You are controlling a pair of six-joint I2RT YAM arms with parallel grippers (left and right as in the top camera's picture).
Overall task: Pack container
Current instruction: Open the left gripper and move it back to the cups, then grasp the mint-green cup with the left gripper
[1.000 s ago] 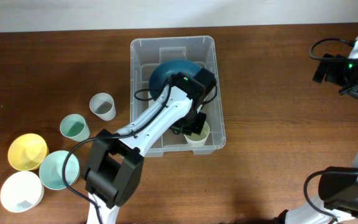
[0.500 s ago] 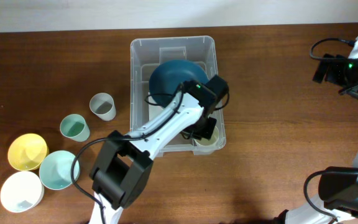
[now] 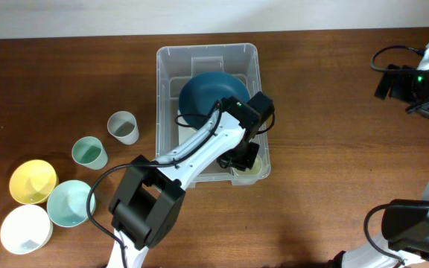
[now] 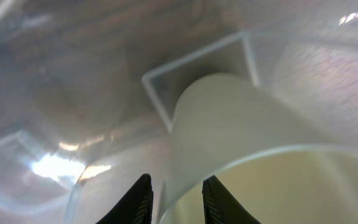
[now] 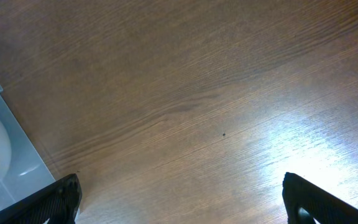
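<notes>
The clear container (image 3: 207,49) stands mid-table with a dark blue bowl (image 3: 203,93) inside it. A cream cup (image 3: 249,170) sits upright in its front right corner. My left gripper (image 3: 243,156) reaches down into that corner. In the left wrist view the left gripper (image 4: 177,179) straddles the cream cup's (image 4: 229,118) wall, its jaws slightly parted with a small gap on each side. The container's clear floor (image 4: 55,93) lies behind. My right gripper (image 5: 180,180) hangs wide open over bare wood, holding nothing.
Left of the container stand a grey cup (image 3: 123,126) and a teal cup (image 3: 89,152). Farther front left are a yellow bowl (image 3: 33,181), a teal bowl (image 3: 69,202) and a white bowl (image 3: 26,229). The right arm (image 3: 415,82) sits at the far right edge.
The left gripper carried the cream cup rightward into the container's front right corner. Its jaws have since parted slightly from the cup's wall. The right arm stayed still.
</notes>
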